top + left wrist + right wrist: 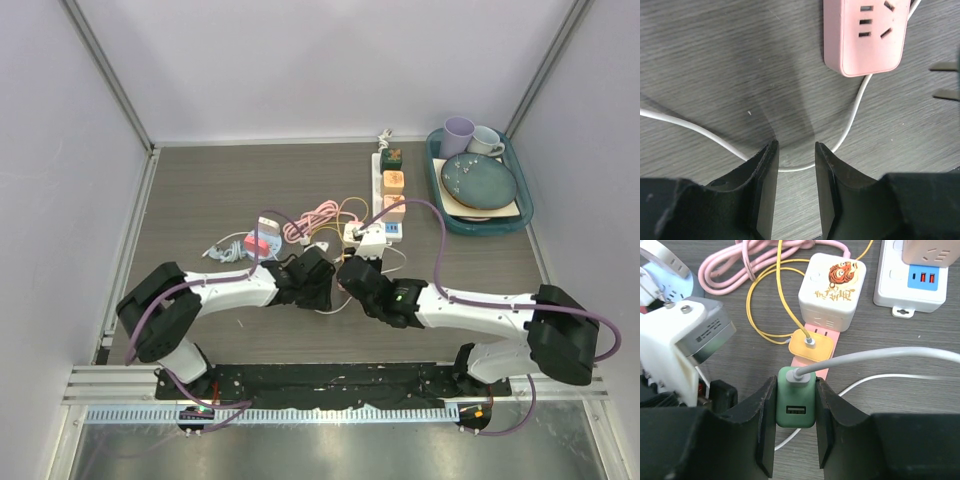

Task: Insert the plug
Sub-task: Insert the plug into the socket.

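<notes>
Both arms reach in low from the near edge of the desk (pixel 200 190), elbows splayed outward and wrists turned toward each other, so the two grippers almost meet at the middle. The left arm (pixel 230 290) ends in the left gripper (pixel 795 146), tilted down at the desk, its fingers (pixel 765 170) narrowly apart with nothing between them. On the right arm (pixel 480 310), the right gripper (pixel 796 381) clamps a green plug (pixel 796 407) by its sides.

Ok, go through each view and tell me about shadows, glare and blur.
Top external: even light, only faint shadows on the table. Left wrist: a soft shadow band ahead of the left gripper; pink power strip sharp. Right wrist: green charger sharp, white block at left washed out.
</notes>
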You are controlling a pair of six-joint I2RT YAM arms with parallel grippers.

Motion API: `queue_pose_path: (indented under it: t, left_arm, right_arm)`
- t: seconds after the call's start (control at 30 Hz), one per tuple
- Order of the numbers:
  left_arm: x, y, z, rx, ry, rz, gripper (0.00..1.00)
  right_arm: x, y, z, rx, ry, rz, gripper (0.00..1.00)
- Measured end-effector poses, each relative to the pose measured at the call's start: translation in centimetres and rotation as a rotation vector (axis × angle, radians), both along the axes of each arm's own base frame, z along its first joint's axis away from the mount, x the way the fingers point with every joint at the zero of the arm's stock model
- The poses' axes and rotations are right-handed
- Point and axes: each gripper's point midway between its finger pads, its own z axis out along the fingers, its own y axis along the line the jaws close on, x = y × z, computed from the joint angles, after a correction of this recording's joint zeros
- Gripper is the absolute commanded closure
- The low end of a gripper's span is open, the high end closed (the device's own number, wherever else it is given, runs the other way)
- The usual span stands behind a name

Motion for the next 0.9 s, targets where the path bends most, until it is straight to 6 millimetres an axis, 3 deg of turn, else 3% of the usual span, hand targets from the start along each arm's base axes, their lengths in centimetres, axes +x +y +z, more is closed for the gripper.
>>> queue_pose_path:
  t: [0.07, 0.2, 0.33, 0.53, 0.7, 0.9]
  left_arm:
    - [-0.3, -0.1, 0.0, -0.006, 0.006, 0.004, 0.58]
    - [-0.3, 0.2, 0.5, -0.016, -0.01, 0.023, 0.38]
    - [0.6, 1.1, 3.2, -0.037, -0.095, 0.081, 0.23]
    - [3.0, 4.0, 10.7, -0.096, -0.325, 0.209, 0.13]
    - [4.6, 8.6, 17.7, -0.094, -0.54, 0.334, 0.02]
    - [5.5, 14.9, 25.8, -0.047, -0.81, 0.457, 0.0]
  right_arm:
    - [0.0, 0.1, -0.8, -0.013, 0.013, -0.004, 0.99]
    - [0.0, 0.1, -1.9, -0.036, 0.029, -0.01, 0.99]
    - [0.3, 0.1, -2.8, -0.049, 0.032, -0.033, 0.99]
    - [0.7, -0.4, -4.5, -0.071, 0.035, -0.099, 0.99]
    - [0.9, -0.5, -4.6, -0.043, 0.02, -0.146, 0.99]
    - [0.9, -0.4, -4.5, -0.038, 0.007, -0.181, 0.99]
